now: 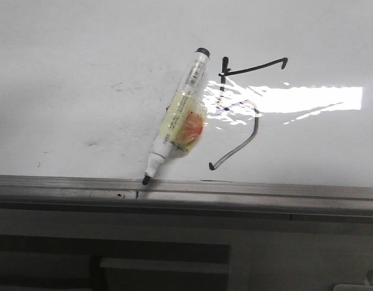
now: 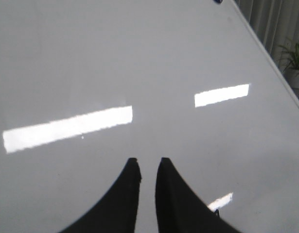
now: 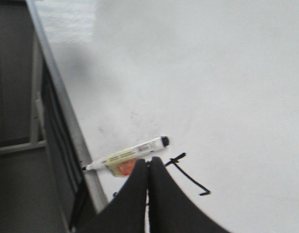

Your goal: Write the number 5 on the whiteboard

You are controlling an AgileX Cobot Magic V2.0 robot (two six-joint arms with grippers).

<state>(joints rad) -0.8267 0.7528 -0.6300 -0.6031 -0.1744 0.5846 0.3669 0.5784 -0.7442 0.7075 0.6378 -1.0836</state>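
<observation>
The whiteboard [image 1: 83, 73] is glossy white with a bright glare patch. The number 5 [image 1: 223, 82] is drawn on it in thin black strokes: a short vertical line, a hooked top bar and a curved grey tail. An uncapped white marker [image 1: 174, 116] wrapped in yellowish tape lies on the board left of the 5, its tip at the grey edge strip [image 1: 265, 191]. In the right wrist view my right gripper [image 3: 149, 161] is shut and empty, just short of the marker [image 3: 132, 154] and the 5 [image 3: 190, 177]. My left gripper [image 2: 148, 160] hangs over bare whiteboard [image 2: 139, 58], slightly open and empty.
Below the edge strip, grey frame bars and a dark recess [image 1: 174, 260] show in the front view. The strip [image 3: 66, 111] and dark space beside it show in the right wrist view. A curtain [image 2: 266, 19] and a plant [image 2: 292, 53] stand past the board's far edge.
</observation>
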